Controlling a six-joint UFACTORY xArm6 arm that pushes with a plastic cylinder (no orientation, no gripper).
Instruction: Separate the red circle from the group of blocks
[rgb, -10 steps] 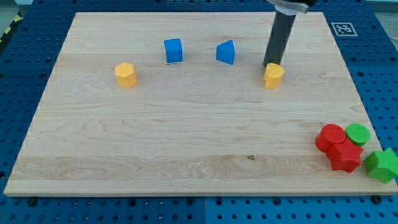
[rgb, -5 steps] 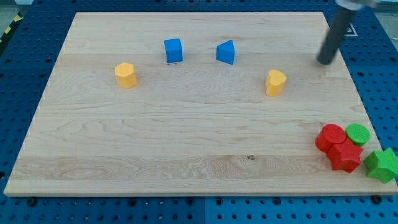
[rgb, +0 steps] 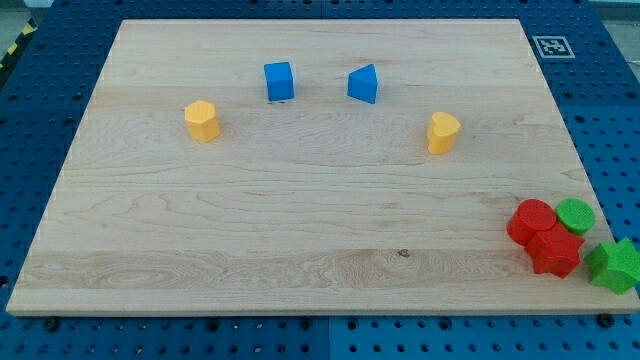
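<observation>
Tip and rod absent from the shot: my tip does not show anywhere over the board, so I cannot say where it stands relative to the blocks, and I have no jaws to open or close, only that rod.

Pictured at the view's bottom right corner of the wooden board (rgb: 300, 230), the red circle (rgb: 530, 220) sits in a tight cluster. It touches the red star-like block (rgb: 555, 251) just below it and the green circle (rgb: 575, 215) to its right; a green star-like block (rgb: 614, 265) lies at the very edge, just beside the red one.

The red circle looks like a small, light, stiff puck that should slide easily on the smooth wood. Being round, it points no way and has no long axis; it stands flat on its base. A push is best placed on its right flank, in the seam against its neighbours, driving it toward the view's left, though a round side may roll off a glancing contact.

Well apart, toward the view's top: two yellow blocks (rgb: 201, 120) (rgb: 442, 132), a blue cube (rgb: 279, 81) and a blue wedge-like block (rgb: 364, 84).
</observation>
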